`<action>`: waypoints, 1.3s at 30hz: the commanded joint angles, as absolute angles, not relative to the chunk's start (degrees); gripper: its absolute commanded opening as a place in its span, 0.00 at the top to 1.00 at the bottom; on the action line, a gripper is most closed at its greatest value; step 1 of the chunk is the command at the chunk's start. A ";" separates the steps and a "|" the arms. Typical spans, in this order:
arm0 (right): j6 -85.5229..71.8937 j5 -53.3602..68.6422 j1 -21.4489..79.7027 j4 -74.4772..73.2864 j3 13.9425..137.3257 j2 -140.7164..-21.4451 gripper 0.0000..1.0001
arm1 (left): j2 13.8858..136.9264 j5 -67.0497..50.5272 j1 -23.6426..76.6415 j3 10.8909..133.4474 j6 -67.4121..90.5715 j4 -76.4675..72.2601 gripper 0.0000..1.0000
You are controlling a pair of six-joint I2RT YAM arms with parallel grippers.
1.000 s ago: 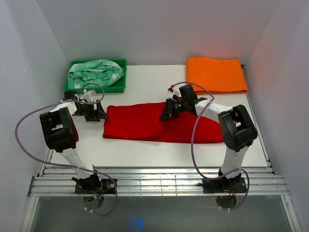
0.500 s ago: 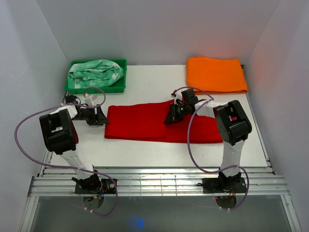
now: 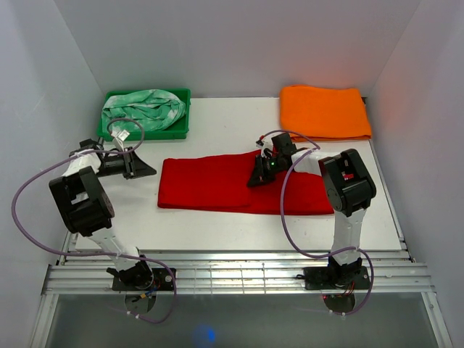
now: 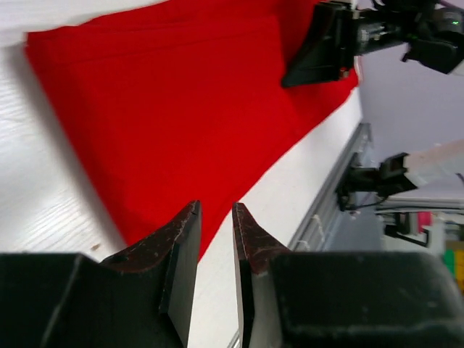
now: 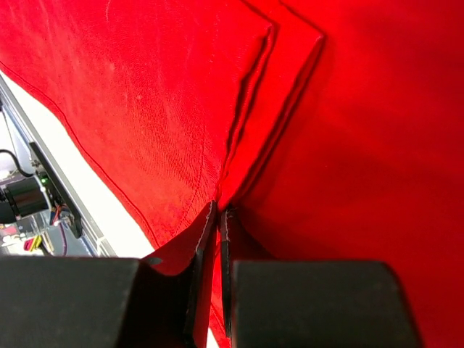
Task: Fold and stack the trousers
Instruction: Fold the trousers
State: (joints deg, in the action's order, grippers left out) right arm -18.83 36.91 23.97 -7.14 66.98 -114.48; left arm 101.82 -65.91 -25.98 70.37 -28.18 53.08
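Observation:
The red trousers [image 3: 210, 185] lie flat across the middle of the table, folded lengthwise, with a doubled layer over their left part. My right gripper [image 3: 256, 179] rests on top of them near the middle. In the right wrist view it [image 5: 220, 210] is shut on an edge of the upper fold of the trousers [image 5: 145, 94]. My left gripper [image 3: 148, 171] hovers over bare table just off their left end, apart from the cloth. In the left wrist view its jaws [image 4: 215, 206] stand a narrow gap apart with nothing between them, and the trousers [image 4: 181, 109] lie ahead.
A green tray [image 3: 181, 131] at the back left holds a mint green and white cloth [image 3: 141, 107]. A folded orange cloth [image 3: 322, 110] lies at the back right. White walls close in the sides and back, and a metal rail [image 3: 232, 275] runs along the near edge.
My left gripper has risen higher above the table, near the trousers' left end, and its jaws have narrowed. The right gripper shifted slightly right and nearer, still pinching the cloth.

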 commanded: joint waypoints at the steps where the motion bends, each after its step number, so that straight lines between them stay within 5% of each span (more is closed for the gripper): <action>1: -16.26 34.63 23.64 -9.58 67.85 -115.40 0.92 | 103.26 -75.31 -24.17 67.68 -24.20 49.10 0.66; 7: -16.00 33.84 23.73 -9.58 66.88 -115.84 0.92 | 105.46 -68.65 -17.24 65.74 -2.84 23.68 0.66; 13: -15.47 32.61 23.82 -10.10 66.62 -115.75 0.92 | 121.35 -57.49 -16.17 68.28 8.60 14.77 0.70; 21: -15.12 31.99 23.91 -10.90 66.80 -115.66 0.92 | 120.43 -58.53 -18.28 70.31 -0.40 23.00 0.66; 31: -15.56 32.61 23.99 -10.64 67.68 -115.40 0.92 | 108.27 -64.77 -18.98 66.28 -28.52 59.01 0.57; 39: -15.38 32.61 23.99 -11.25 68.47 -116.10 0.92 | 120.47 -57.49 -21.44 59.93 -22.24 53.18 0.59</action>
